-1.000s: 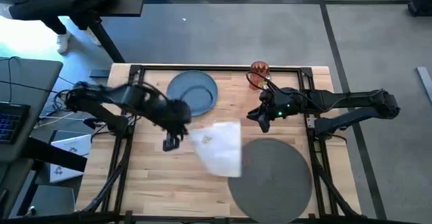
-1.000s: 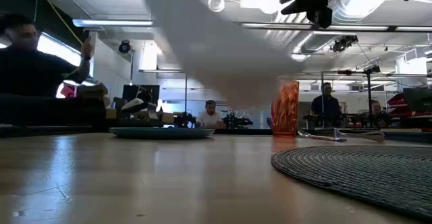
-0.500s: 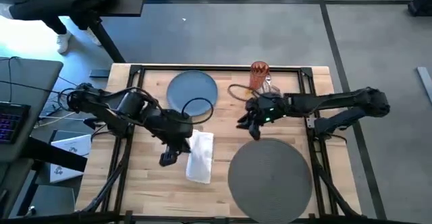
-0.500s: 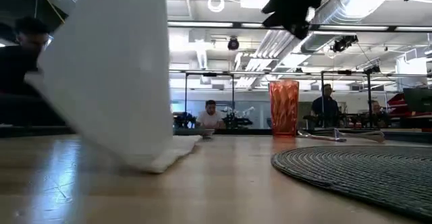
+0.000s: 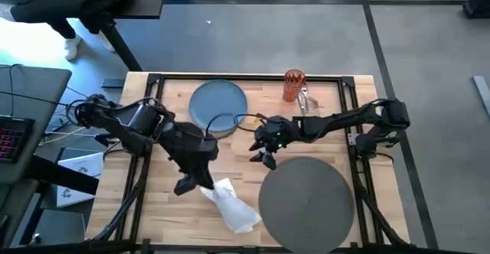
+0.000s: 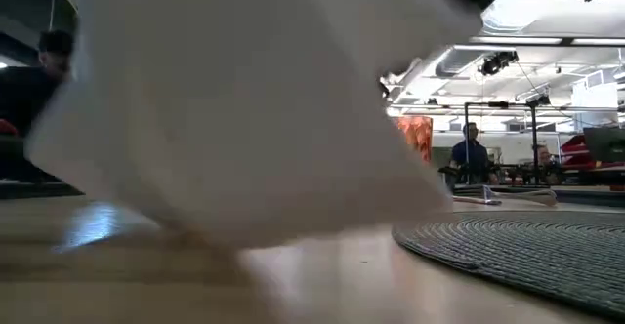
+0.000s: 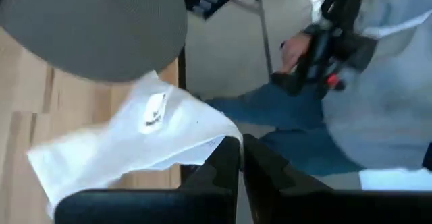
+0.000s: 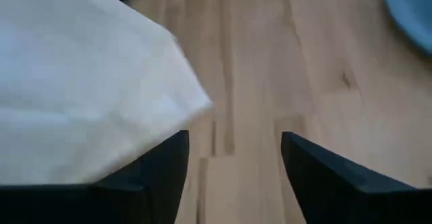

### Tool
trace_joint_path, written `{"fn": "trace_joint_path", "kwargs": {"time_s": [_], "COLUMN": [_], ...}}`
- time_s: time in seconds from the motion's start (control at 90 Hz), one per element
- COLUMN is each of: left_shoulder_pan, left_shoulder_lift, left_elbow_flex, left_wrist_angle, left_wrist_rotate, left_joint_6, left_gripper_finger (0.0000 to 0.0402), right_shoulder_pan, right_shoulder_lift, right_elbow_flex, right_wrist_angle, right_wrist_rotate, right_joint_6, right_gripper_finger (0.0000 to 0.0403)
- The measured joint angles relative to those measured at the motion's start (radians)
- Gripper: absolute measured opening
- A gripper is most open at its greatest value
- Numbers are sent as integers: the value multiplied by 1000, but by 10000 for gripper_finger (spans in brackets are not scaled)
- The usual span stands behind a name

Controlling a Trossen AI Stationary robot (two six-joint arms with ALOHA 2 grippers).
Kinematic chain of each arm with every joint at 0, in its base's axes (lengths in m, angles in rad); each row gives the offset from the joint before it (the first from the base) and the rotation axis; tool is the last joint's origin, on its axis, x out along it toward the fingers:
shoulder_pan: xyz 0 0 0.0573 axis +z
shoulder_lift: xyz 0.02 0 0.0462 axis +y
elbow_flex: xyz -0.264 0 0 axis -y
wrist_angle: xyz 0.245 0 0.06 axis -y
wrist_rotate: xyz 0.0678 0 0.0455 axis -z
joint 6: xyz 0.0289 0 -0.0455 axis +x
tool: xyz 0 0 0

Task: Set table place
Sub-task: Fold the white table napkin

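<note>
The white napkin (image 5: 230, 204) hangs in the air near the table's front edge, left of the round dark grey mat (image 5: 306, 200). It fills much of the low view (image 6: 244, 100). My left gripper (image 5: 191, 182) is shut on its left end. My right gripper (image 5: 264, 145) hovers open over bare wood between the blue plate (image 5: 218, 105) and the mat, with the napkin (image 8: 81, 82) ahead of its fingers and untouched. The orange tumbler (image 5: 293, 86) stands at the far edge, with silver cutlery (image 5: 306, 102) beside it. My left gripper pinches an edge of the napkin (image 7: 219, 142) between its two shut fingers, at the end nearest the arm. The fingers slant down toward the table's near right. The rest of the napkin trails away from them, crumpled and slack, its lower part (image 6: 195, 231) clear above the wood.
The table's black rail frame (image 5: 253, 76) runs along its edges. A grey desk with a keyboard (image 5: 11, 135) stands left of the table. People sit in the room beyond (image 6: 472, 153). Bare wood (image 5: 164, 216) lies at the near left.
My left gripper has gone toward the table's near edge and down with the napkin. The napkin was spread wide in the air; it now hangs narrower, still above the wood. My right gripper has moved toward the table's left.
</note>
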Motion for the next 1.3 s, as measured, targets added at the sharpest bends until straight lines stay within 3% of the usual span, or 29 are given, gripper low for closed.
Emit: {"fn": "trace_joint_path", "kwargs": {"time_s": [0.111,0.233,0.322,0.533,0.756,1.044,1.3], "left_shoulder_pan": [27,43,43,43,-9,-187,-330], "left_shoulder_lift": [-20,-40,-44,-31,-14,4,5], "left_elbow_flex": [120,268,330,255,51,-337,-482], "left_wrist_angle": [-2,41,58,-2,-54,-68,-62], "left_wrist_rotate": [-171,-413,-479,-373,-128,29,31], "left_joint_6": [75,218,303,255,109,-92,-242], "left_gripper_finger": [0,0,0,0,0,0,0], "right_shoulder_pan": [-25,-35,-34,-35,-27,-27,-7], "right_shoulder_lift": [-50,-141,-210,-343,-351,-162,63], "right_elbow_flex": [0,0,0,0,0,0,19], "right_wrist_angle": [-126,-233,-285,-385,-368,-225,54], "right_wrist_rotate": [-14,-12,36,202,214,113,-5], "right_joint_6": [126,149,137,121,84,42,13], "right_gripper_finger": [209,190,176,151,145,145,154]}}
